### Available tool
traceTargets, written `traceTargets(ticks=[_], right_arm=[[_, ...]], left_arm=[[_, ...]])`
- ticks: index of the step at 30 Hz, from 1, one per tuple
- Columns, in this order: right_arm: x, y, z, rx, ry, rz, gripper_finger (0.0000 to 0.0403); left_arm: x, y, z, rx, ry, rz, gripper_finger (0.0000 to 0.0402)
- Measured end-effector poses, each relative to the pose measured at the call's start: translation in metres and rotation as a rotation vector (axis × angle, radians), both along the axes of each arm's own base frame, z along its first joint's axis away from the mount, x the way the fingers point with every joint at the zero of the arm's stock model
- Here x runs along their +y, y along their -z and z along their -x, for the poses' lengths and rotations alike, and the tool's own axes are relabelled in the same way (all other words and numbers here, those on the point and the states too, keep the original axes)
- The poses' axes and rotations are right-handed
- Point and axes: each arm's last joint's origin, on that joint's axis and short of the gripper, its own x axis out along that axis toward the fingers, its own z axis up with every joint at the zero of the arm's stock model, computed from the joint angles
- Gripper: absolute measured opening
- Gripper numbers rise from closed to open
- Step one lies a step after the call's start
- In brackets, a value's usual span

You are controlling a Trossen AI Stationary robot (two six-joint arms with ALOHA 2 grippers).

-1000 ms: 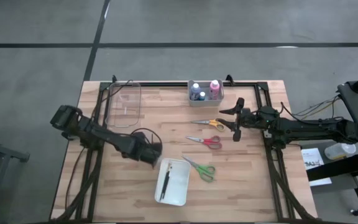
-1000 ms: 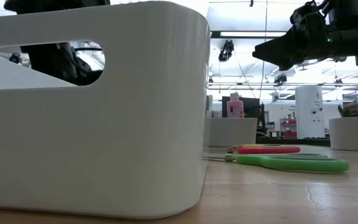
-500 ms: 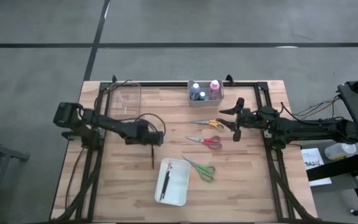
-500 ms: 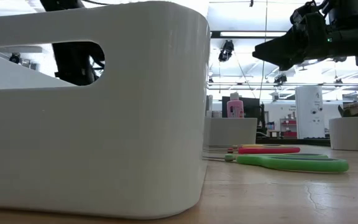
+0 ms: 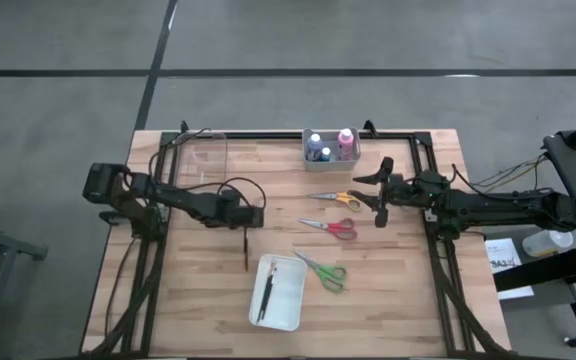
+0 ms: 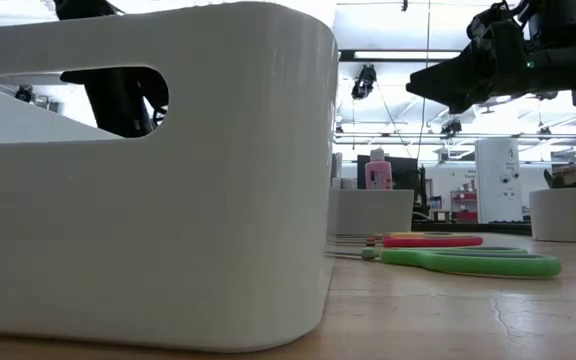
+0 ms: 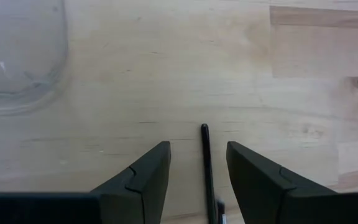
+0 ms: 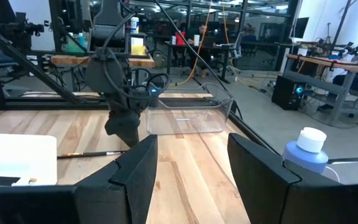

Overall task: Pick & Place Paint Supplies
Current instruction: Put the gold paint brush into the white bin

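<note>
Looking straight down from the high camera, I judge I'm on the pick of the loose brush [image 5: 245, 252], which lies on the bare table just below my left gripper [image 5: 247, 216] and beside the white bin [image 5: 290, 310], while my right gripper [image 5: 380, 193] waits, spread open, beside the orange scissors [image 5: 335, 198]. At table level the bin wall blocks that brush. In the left wrist camera my fingers [image 7: 143, 181] stand apart with the brush [image 7: 206, 163] lying between them untouched, so next I need a descent and squeeze.
</note>
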Motion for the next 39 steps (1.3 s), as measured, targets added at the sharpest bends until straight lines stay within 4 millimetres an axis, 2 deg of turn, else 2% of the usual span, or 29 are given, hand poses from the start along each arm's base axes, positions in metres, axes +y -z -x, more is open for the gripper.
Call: traceTargets(ticks=[11, 20, 25, 39], right_arm=[[0.0, 0.0, 0.0, 0.0, -0.001, 0.0, 0.0193], [0.0, 0.0, 0.0, 0.0, -0.001, 0.0, 0.0193], [0.0, 0.0, 0.0, 0.0, -0.001, 0.0, 0.0193], [0.0, 0.0, 0.0, 0.0, -0.001, 0.0, 0.0193]], left_arm=[[-0.004, -0.011, -0.007, 0.067, 0.089, 0.039, 0.017], [-0.005, -0.004, -0.01, 0.138, 0.093, 0.062, 0.0116], [-0.007, -0.005, -0.012, 0.165, 0.095, 0.091, 0.011], [-0.031, -0.007, 0.0, 0.276, 0.109, 0.173, 0.0109]])
